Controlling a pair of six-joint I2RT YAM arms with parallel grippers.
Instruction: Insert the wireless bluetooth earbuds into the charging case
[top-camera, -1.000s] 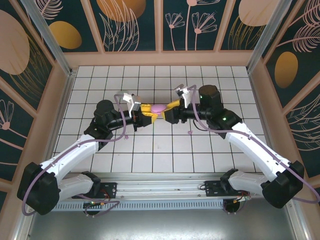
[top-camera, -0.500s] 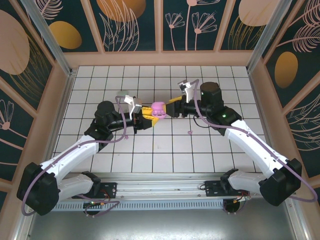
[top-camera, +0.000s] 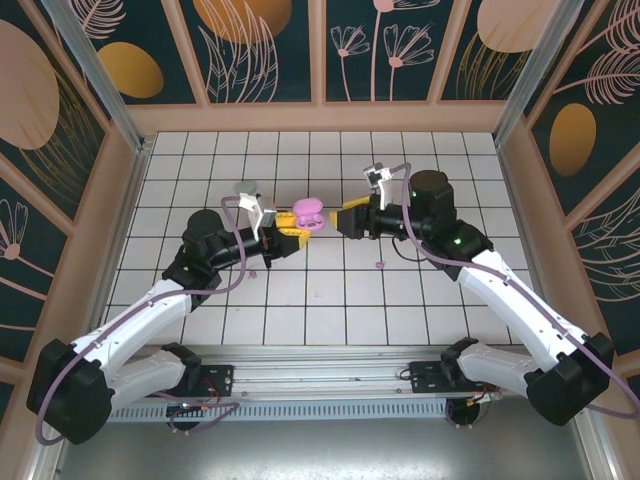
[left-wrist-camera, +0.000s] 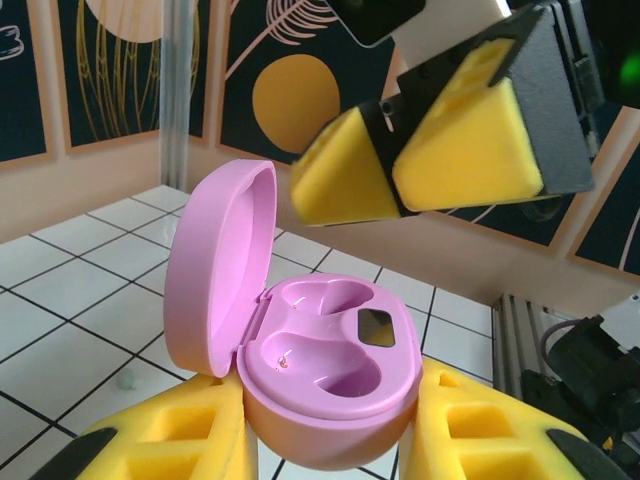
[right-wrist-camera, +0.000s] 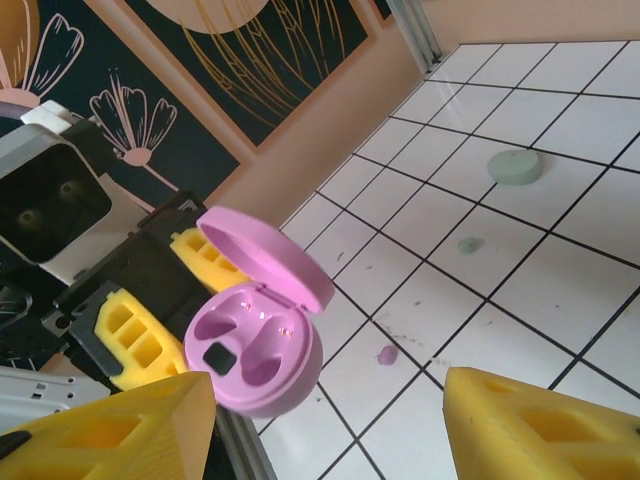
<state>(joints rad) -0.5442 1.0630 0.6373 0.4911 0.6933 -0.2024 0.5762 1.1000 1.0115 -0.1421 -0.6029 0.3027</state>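
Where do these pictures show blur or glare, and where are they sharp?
Left wrist view: the pink charging case is sharp, the right end effector above it blurred. Right wrist view: its yellow fingers in the foreground are soft, and the white tiles near the top carry pale glare. Top external view: even light, everything sharp.

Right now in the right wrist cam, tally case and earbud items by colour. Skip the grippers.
Pink: 2 (open pink charging case, both wells empty; loose pink bud on the tiles)
Mint green: 2 (mint green disc, probably a closed case; loose mint green bud on the tiles)
Total: 4
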